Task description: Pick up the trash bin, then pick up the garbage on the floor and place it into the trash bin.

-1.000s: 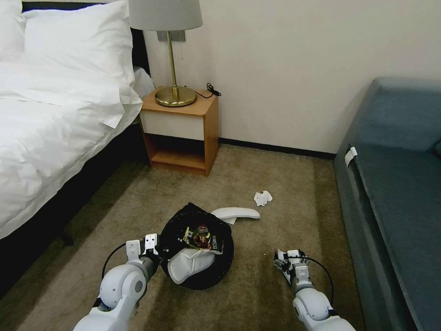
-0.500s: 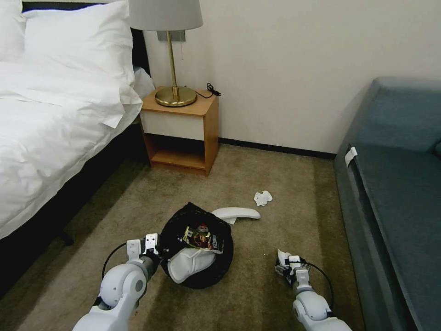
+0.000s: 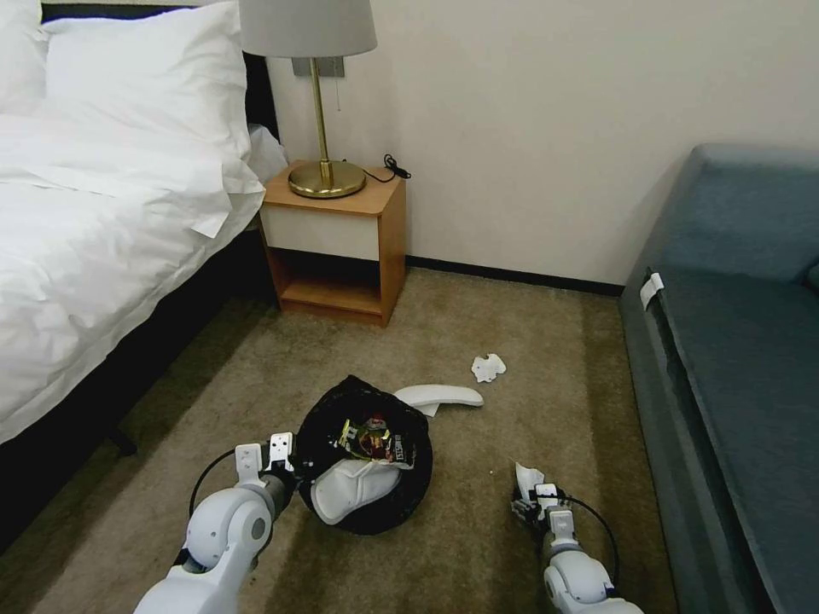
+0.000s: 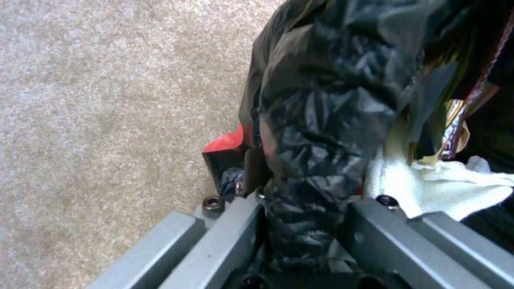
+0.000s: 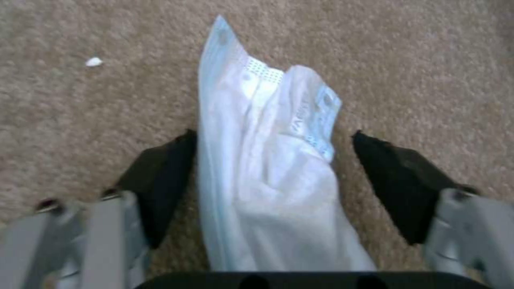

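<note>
left gripper [image 3: 265,453]: clamped on the near rim of the trash bin [image 3: 367,456]; in the left wrist view the crinkly black liner [image 4: 321,140] is bunched between the narrow jaws, fingers [image 4: 225,241] either side.
bin risk: grip looks to be mostly on bag plastic, so the liner could slide or tear and the bin tip; mouth already tilts toward the robot.
bin contents: white slipper [image 3: 354,490] at the lip, gold wrapper [image 3: 368,437] behind it; the slipper sits close to the edge and could spill if the bin swings.
floor litter: second slipper [image 3: 439,396] touching the bin's far side, crumpled tissue [image 3: 488,367] beyond it on the carpet [image 3: 256,375].
right gripper [image 3: 535,496]: low at the carpet, right of the bin, well apart from it.
jaws right: spread wide, black pads [image 5: 160,180] flanking the piece, nothing pinched yet.
white mask [image 5: 268,180]: flimsy white face mask standing up between the pads, left pad touching or nearly, right pad clearly apart.
grab risk: off-centre, so closing may push it sideways or only nip an edge; thin fabric may slip out on lift; pads could drag on carpet pile.
</note>
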Robot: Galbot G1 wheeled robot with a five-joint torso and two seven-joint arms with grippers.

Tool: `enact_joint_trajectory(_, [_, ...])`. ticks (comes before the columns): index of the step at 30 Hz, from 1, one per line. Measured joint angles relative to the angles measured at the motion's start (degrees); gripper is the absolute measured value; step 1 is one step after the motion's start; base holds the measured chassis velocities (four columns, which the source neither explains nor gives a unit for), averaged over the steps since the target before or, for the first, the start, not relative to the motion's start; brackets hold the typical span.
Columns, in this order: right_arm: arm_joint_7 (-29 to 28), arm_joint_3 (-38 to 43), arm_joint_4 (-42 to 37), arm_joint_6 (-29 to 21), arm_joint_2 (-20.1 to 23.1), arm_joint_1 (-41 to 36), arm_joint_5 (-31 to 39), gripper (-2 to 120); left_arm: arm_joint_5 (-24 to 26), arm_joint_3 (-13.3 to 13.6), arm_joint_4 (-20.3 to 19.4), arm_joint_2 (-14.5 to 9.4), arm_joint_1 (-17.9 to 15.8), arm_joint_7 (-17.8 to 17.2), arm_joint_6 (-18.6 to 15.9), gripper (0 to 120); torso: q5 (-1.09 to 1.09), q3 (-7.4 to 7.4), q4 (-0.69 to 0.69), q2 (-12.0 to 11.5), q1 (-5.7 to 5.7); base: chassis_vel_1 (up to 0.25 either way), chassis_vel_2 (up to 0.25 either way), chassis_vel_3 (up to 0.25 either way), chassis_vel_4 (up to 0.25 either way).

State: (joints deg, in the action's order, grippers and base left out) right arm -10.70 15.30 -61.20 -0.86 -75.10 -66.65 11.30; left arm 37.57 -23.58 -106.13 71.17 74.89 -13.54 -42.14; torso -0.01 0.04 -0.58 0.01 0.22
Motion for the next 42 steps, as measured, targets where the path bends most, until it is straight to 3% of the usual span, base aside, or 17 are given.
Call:
enact_joint_trajectory(2, [0.1,0.1,0.1,0.4,-0.2,-0.1,-0.4,62,-0.1,0.0,-0.1,0.0,0.2,0.1,0.0,0,0.03,0.0,0.02,0.0,0.0,0.0,0.0,0.0,0.0])
enact_joint_trajectory(5, [0.2,0.1,0.0,0.4,-0.2,-0.1,-0.4,56,-0.2,0.0,-0.1,0.0,0.3,0.1,0.0,0,0.04,0.0,0.02,0.0,0.0,0.0,0.0,0.0,0.0])
enact_joint_trajectory(7, [0.3,0.5,-0.1,0.4,-0.1,0.0,-0.6,42,-0.5,-0.1,-0.1,0.3,0.4,0.2,0.0,0,0.0,0.0,0.02,0.0,0.0,0.0,0.0,0.0,0.0])
enact_joint_trajectory(14, [0.2,0.6,0.0,1.0,-0.1,0.1,-0.8,22,-0.6,-0.1,-0.1,0.3,0.7,0.1,0.0,0,0.0,0.0,-0.01,0.0,0.01,0.0,0.0,0.0,0.0])
enact_joint_trajectory(16, [0.7,0.7,0.2,1.6,-0.1,-0.1,-1.5,10,-0.8,-0.1,0.1,0.3,1.0,0.1,0.2,0,0.02,0.01,-0.01,0.0,0.01,0.0,0.0,0.0,0.0])
enact_joint_trajectory(19, [0.9,0.8,0.2,1.9,-0.1,-0.1,-1.8,0,-1.0,-0.1,0.3,0.3,1.1,0.0,0.2,0,0.02,0.0,0.0,0.0,0.01,0.0,0.0,0.0,0.0])
enact_joint_trajectory(33, [1.0,1.0,-0.5,4.2,0.1,-0.3,-3.7,0,-1.0,0.2,0.7,0.1,1.0,-0.1,0.1,0,0.02,0.01,0.0,0.0,0.01,0.0,0.0,0.0,0.0])
enact_joint_trajectory(42, [0.4,-1.1,-13.8,9.8,1.0,-1.5,-11.5,0,-0.9,1.6,3.2,-2.3,-0.6,0.8,0.1,0,0.0,0.0,0.0,0.0,0.01,0.0,0.0,0.0,0.0])
